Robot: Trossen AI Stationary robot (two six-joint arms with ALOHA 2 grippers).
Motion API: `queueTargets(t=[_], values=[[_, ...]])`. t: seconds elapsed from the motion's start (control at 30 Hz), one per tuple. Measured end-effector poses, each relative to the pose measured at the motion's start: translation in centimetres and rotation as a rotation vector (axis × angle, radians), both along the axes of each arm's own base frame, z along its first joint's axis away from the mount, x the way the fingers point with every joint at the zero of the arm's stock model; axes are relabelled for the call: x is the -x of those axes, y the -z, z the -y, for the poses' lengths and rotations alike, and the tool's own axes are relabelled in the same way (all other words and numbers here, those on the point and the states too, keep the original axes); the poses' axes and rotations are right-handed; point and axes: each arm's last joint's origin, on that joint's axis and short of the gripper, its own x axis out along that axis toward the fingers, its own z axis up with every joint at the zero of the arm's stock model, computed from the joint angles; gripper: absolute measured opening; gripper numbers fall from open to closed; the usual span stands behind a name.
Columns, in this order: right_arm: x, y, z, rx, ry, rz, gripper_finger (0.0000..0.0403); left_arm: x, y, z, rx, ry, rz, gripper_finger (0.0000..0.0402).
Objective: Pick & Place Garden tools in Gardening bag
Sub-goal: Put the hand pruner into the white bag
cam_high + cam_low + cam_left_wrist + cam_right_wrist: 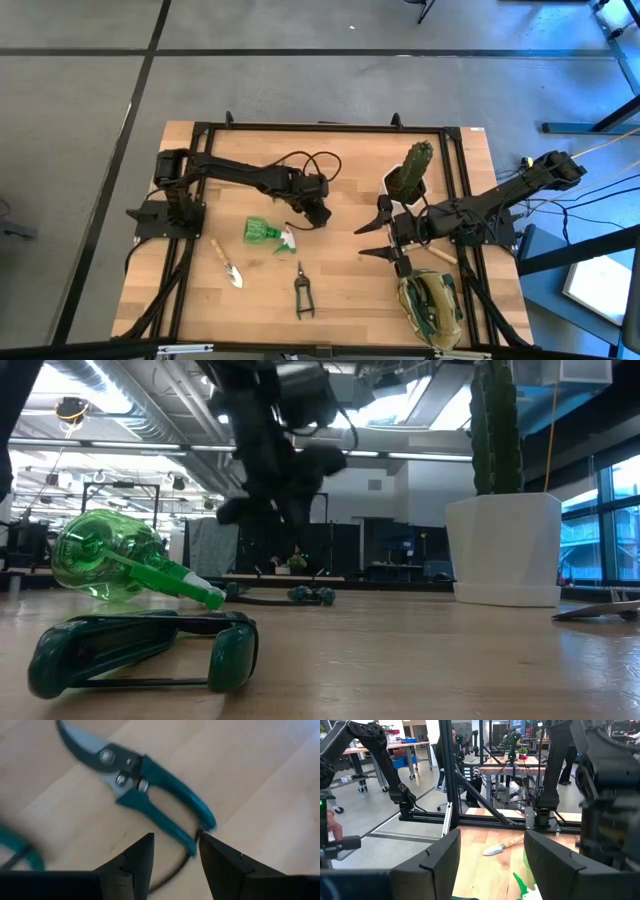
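Observation:
My left gripper (316, 212) (175, 855) stands open, pointing down just above the handle ends of a pair of teal-handled pruning shears (142, 790) lying flat on the table. A green spray bottle (262, 231) (110, 560) lies on its side beside it. A trowel (229, 265) and a second pair of shears (302, 292) (140, 650) lie nearer the front edge. The olive gardening bag (432, 305) sits at the near right corner. My right gripper (373, 237) (492, 865) waits open and level beside the bag, with nothing between its fingers.
A cactus in a white pot (410, 178) (505, 550) stands at the far right, close behind my right arm. A wooden handle (442, 257) shows at the bag's far side. A black frame (330, 127) runs along the table's edges.

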Motion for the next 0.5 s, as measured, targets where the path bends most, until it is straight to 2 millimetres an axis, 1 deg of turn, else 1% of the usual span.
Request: queueTargets(t=[0.2,0.4,0.5], values=[[0.0,0.0,0.0,-0.001,0.000,0.000,0.0220,0.0,0.7,-0.8,0.003,-0.035,-0.026,0.0153],[0.0,0.0,0.0,-0.003,-0.001,-0.001,0.0220,0.1,0.6,-1.5,0.005,-0.097,-0.017,0.0153],[0.0,0.0,0.0,-0.003,0.000,-0.001,0.0220,0.0,0.7,-1.5,0.016,-0.124,-0.016,0.0153]])
